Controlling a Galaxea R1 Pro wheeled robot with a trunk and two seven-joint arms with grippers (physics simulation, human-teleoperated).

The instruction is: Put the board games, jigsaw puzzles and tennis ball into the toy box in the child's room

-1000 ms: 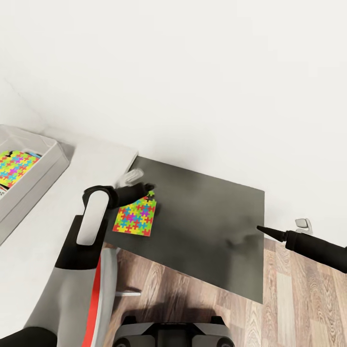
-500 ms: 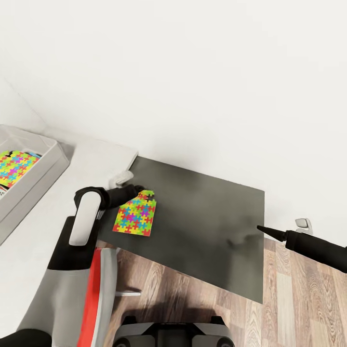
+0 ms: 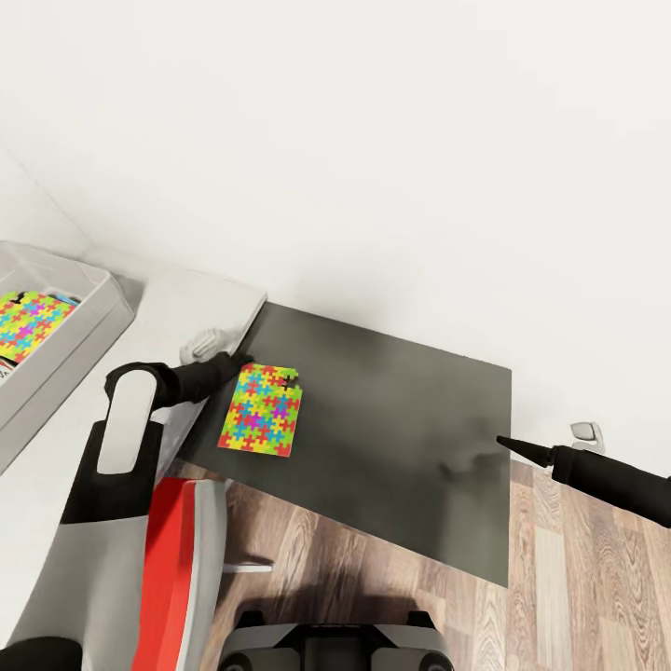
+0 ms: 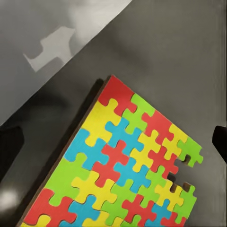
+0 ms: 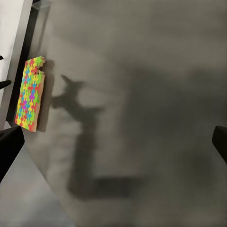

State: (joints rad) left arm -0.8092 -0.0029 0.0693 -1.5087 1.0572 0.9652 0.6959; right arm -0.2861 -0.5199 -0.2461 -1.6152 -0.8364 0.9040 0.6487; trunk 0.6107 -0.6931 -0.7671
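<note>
Bright multicoloured jigsaw puzzle [image 3: 262, 409] lying flat on dark mat, one corner piece missing — second puzzle [image 3: 28, 323] inside white toy box [image 3: 91, 321]

Plain white wall [image 3: 373, 140] behind dark grey mat [image 3: 410, 447], wood-plank floor [image 3: 559, 596], white tabletop [image 3: 56, 466] at left.

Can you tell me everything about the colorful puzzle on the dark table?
The jigsaw puzzle is a flat rectangle of interlocking pieces in red, yellow, green, blue and purple, on a thin brownish backing that shows along its edge. One corner has a notch where pieces seem to be missing. It lies flat on the dark table, near the edge next to the white surface. The left tool sits just beside its upper corner; whether it touches is unclear.
</note>
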